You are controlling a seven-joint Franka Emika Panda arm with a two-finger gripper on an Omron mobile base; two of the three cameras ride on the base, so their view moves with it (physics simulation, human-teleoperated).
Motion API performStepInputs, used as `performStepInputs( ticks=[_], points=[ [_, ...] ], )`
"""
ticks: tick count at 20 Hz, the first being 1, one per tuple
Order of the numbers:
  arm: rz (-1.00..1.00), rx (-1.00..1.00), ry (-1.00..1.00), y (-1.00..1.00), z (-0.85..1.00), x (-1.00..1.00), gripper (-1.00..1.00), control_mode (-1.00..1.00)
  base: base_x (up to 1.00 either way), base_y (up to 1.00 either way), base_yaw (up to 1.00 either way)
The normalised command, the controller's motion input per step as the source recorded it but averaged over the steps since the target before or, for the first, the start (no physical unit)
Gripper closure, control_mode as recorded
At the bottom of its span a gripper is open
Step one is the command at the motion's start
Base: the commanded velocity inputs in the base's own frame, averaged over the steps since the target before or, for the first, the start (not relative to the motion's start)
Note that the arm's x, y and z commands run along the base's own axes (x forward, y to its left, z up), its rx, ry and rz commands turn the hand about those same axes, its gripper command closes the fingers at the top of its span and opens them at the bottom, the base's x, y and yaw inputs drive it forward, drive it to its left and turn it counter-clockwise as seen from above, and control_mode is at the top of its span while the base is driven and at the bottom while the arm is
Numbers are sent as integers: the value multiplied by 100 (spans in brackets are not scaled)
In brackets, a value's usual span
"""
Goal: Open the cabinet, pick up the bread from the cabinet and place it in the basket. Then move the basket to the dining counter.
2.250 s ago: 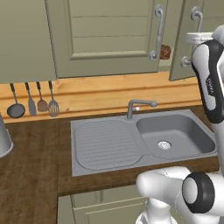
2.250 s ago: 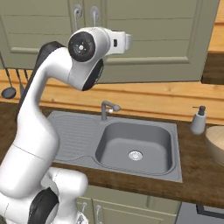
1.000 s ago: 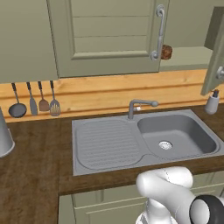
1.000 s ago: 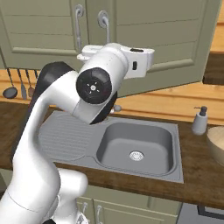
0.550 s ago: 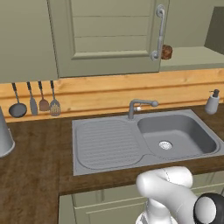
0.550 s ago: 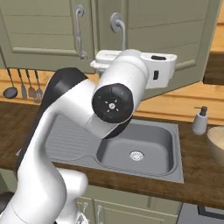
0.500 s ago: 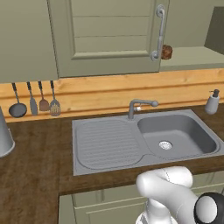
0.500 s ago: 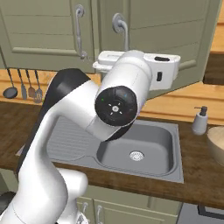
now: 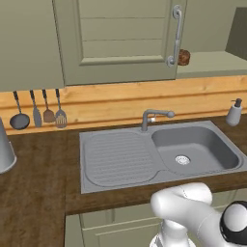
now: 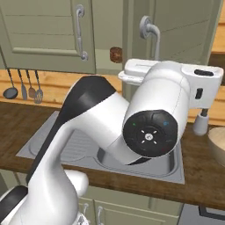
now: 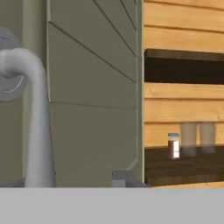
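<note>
Left base view: dark wooden worktop [image 9: 34, 178], grey sink [image 9: 159, 154].

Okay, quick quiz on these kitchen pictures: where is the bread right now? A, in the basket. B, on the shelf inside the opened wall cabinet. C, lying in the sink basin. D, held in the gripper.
B: the bread sits on the shelf of the cabinet, just past the closed door's handle, well above the sink.

The curved grey handle [image 11: 33, 122] rises at left against the sage cabinet door [image 11: 94, 100]; beyond its edge, a small jar [image 11: 174, 145] stands on a dark shelf [image 11: 183, 162].
</note>
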Motion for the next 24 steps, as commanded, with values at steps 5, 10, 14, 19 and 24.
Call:
performStepInputs(
  ticks=[5,10,14,19,24],
  points=[
    [-36,0,-1,-100,-55,22,100,-100,0,0,0],
    [-47,0,-10,-100,-80,23,100,-100,0,0,0],
    [-47,0,-7,-100,-69,7,100,-100,0,0,0],
    [-21,26,-27,32,-48,-100,100,-100,0,0,0],
    [-23,33,-29,100,-90,-100,-100,-100,0,0,0]
  ],
)
